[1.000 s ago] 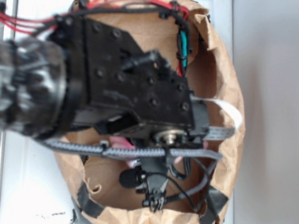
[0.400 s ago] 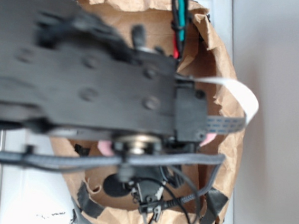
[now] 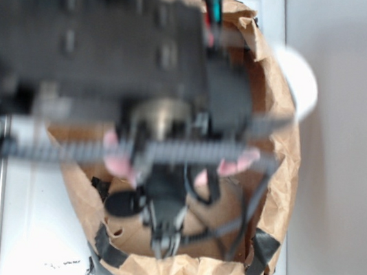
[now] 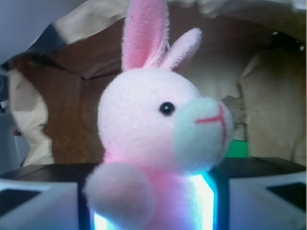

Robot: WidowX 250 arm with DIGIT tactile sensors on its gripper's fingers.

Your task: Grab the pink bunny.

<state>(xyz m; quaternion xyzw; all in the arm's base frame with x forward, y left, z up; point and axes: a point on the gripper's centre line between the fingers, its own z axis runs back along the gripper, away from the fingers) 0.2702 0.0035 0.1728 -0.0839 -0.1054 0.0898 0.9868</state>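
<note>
1. Gripper clamped on the pink bunny, pale pads either side of its body.
2. Bunny upright dead centre between them, ears up.
3. Brown paper bag walls right behind it.

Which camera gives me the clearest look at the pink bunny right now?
The wrist view. The pink bunny fills the frame there, head, black eye and both ears sharp. In the exterior view the blurred arm covers most of it, leaving only small pink patches visible inside the paper bag.
</note>
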